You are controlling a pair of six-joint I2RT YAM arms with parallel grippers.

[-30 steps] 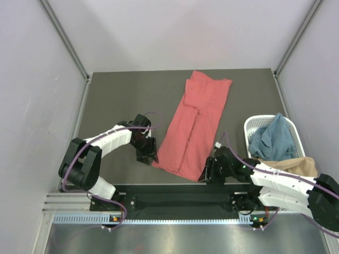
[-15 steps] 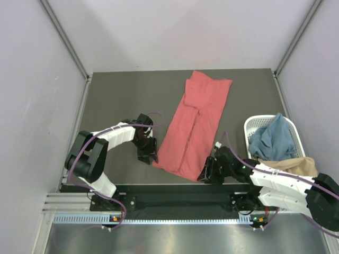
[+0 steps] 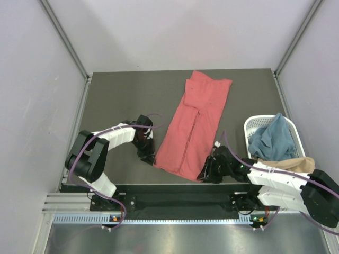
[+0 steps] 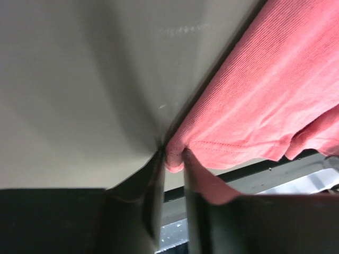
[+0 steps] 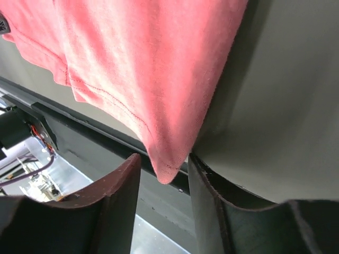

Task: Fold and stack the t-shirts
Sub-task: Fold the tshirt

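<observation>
Top view: I find the coral-red t-shirt (image 3: 193,124) lying lengthwise on the table (image 3: 122,95), stretching away from both hands. The left hand (image 3: 149,157) sits at its near left corner, the right hand (image 3: 204,174) at its near right corner. A blue t-shirt (image 3: 273,140) and a tan t-shirt (image 3: 288,165) lie in the basket (image 3: 254,124), right of the right hand

Left wrist: fingers (image 4: 153,196) nearly together, pinching the hem corner

Right wrist: fingers (image 5: 119,201) apart, the shirt's corner hanging between them, not clamped

Left fingers (image 4: 151,203) pinched together, right fingers (image 5: 119,203) spread.
</observation>
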